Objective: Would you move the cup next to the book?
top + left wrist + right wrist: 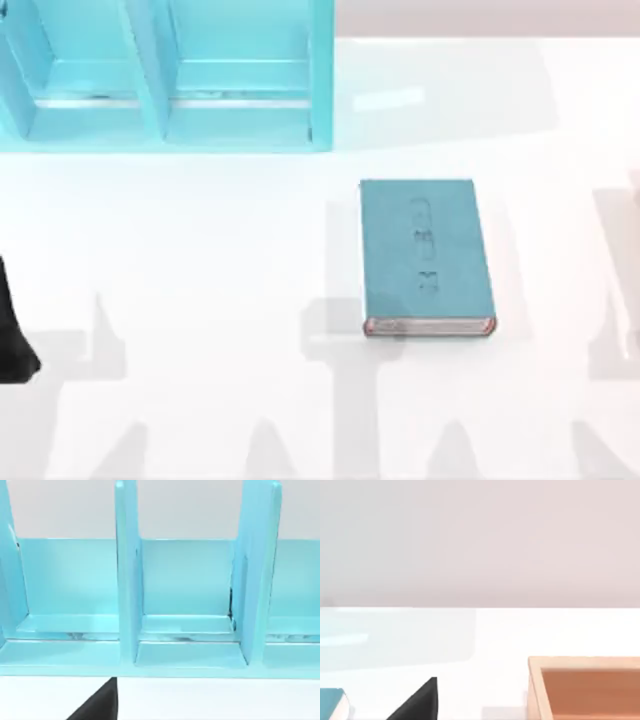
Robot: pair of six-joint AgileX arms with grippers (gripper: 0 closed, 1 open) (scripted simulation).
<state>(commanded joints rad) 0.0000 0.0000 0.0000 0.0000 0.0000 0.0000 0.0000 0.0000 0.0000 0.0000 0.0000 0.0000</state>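
The left claw (97,702) shows as a dark wedge at the edge of the left wrist view. It faces the teal shelf unit (185,605), which stands ahead of it on the white table (215,700). 2 upright dividers split the shelf into 3 bays there. How far this claw is spread I cannot tell, and it touches nothing that can be seen. In the top view a black part of the left arm (15,330) sits at the left edge of the table, well apart from the book (425,255).

The book lies flat and closed at mid-table, cover up, its pale page edges turned away from the shelf unit.

The right claw (417,702) is again a dark wedge over the white table. Whether it is spread or pressed together I cannot tell, and it grips nothing visible. A corner of the book sits just beside it. On its other side, a little farther off, is an orange-brown container (590,687) with a pale straight rim. I cannot tell whether that is the cup.
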